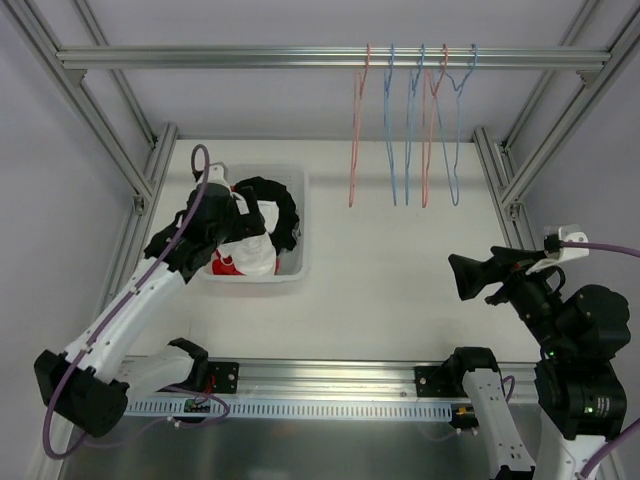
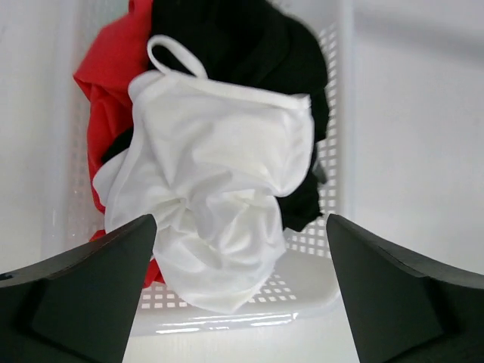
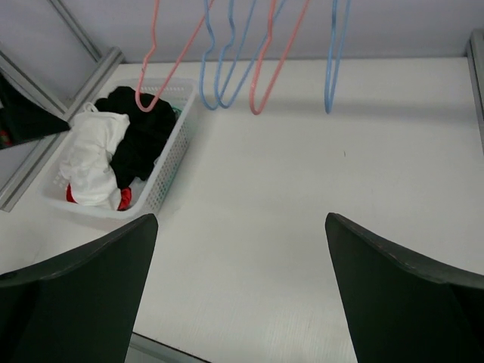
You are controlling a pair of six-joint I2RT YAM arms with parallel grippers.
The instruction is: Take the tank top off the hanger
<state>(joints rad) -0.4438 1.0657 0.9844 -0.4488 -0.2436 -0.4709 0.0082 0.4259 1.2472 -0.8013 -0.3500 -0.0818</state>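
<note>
Hovering spread-fingered, the left end effector [image 2: 240, 223] had the white tank top [image 2: 219, 174] just beneath it in the basket [image 2: 318, 287]. The right end effector [image 3: 240, 221] gaped too, well apart.

Tank tops [image 1: 250, 255] lie in the basket [image 1: 290, 178], left of the hangers [image 1: 409, 150].

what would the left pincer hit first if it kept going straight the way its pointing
Probably the white top, uppermost in the basket; the open left pincer frames it dead ahead.

Bare hangers [image 1: 409, 150] hang over open tabletop [image 1: 400, 290]; the heaped basket [image 1: 302, 230] crowds the left side.
</note>
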